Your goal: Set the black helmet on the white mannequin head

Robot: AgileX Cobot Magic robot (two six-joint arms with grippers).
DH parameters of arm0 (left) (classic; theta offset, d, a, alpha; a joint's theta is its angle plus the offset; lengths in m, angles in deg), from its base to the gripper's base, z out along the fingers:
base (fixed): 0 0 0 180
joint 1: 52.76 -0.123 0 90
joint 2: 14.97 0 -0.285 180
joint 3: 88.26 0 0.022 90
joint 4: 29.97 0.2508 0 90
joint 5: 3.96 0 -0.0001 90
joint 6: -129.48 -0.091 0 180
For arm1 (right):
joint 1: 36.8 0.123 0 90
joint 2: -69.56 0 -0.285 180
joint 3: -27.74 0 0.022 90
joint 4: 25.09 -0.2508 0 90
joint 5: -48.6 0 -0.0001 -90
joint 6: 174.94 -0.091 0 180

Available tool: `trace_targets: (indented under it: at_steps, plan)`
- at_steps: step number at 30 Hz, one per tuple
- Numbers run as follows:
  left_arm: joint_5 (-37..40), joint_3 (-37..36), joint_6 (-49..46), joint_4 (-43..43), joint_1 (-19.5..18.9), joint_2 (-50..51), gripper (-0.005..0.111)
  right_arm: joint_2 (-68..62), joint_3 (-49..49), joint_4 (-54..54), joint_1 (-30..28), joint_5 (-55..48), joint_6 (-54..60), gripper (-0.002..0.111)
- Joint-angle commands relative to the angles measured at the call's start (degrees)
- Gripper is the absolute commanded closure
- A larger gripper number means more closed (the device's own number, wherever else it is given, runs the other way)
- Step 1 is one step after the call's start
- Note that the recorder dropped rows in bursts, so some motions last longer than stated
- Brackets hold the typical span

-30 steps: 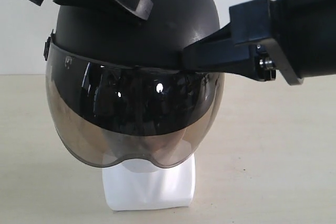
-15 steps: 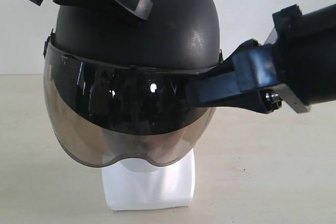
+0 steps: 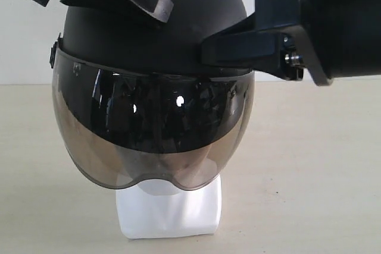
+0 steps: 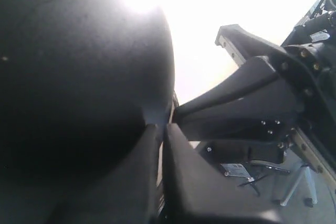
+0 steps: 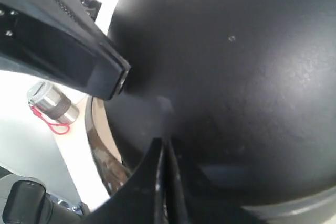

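Black helmet [image 3: 149, 34] atop white mannequin head [image 3: 169, 212] (exterior view only); left fingers [image 4: 199, 182] together, right fingers [image 5: 142, 192] together.

Matte black helmet [image 3: 196, 4], white mannequin head [image 3: 169, 215]

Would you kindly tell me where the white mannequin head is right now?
In the exterior view, the white mannequin head stands on the table, low and left of centre, under the black helmet; only its base shows.
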Motion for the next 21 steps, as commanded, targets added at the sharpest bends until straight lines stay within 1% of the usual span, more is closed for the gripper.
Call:
trace_targets:
  at_steps: [1,5,7,11,15,21]
  plan:
    - [-0.1,-0.2,0.0,1.5,0.0,0.5,0.102,-0.4,-0.1,-1.6,4.1,2.2,2.0,0.108]
    - [-0.1,-0.2,0.0,1.5,0.0,0.5,0.102,-0.4,-0.1,3.3,8.3,5.1,-0.4,0.108]
    - [-0.1,-0.2,0.0,1.5,0.0,0.5,0.102,-0.4,-0.1,6.4,9.1,5.8,-2.4,0.108]
    - [-0.1,-0.2,0.0,1.5,0.0,0.5,0.102,-1.4,-0.1,12.2,9.2,7.2,-6.5,0.108]
    - [-0.1,-0.2,0.2,1.5,0.0,0.5,0.102,-1.6,-0.1,12.5,9.2,7.2,-6.6,0.108]
    - [-0.1,-0.2,0.6,1.5,0.0,0.5,0.102,-4.3,-0.1,13.6,9.2,2.7,-7.2,0.108]
